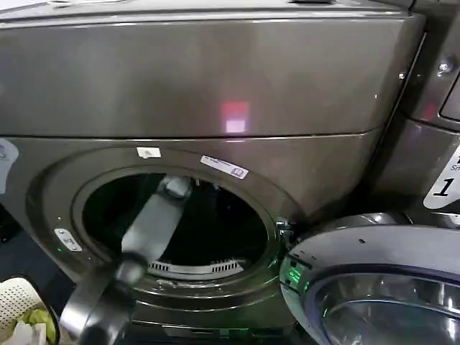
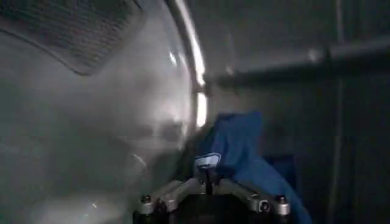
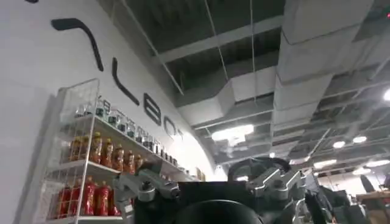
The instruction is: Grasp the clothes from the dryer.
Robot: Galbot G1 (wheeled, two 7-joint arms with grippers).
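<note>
The dryer (image 1: 215,86) is a big bronze-grey front-loader with its round port (image 1: 180,215) open. My left arm (image 1: 151,223) reaches through the port into the dark drum. Inside the drum lies a blue piece of clothes (image 2: 241,146) with a small white label, against the drum's back wall. My left gripper (image 2: 207,173) is at the near edge of this blue cloth, its fingers closed together on it by the label. My right gripper (image 3: 213,179) is away from the machine, pointing up at a ceiling, jaws apart and holding nothing.
The dryer door (image 1: 374,287) hangs open at the lower right, close to the port. A white basket (image 1: 21,309) holding light and green cloth stands at the lower left. A like machine (image 1: 438,108) with a "1" label stands to the right.
</note>
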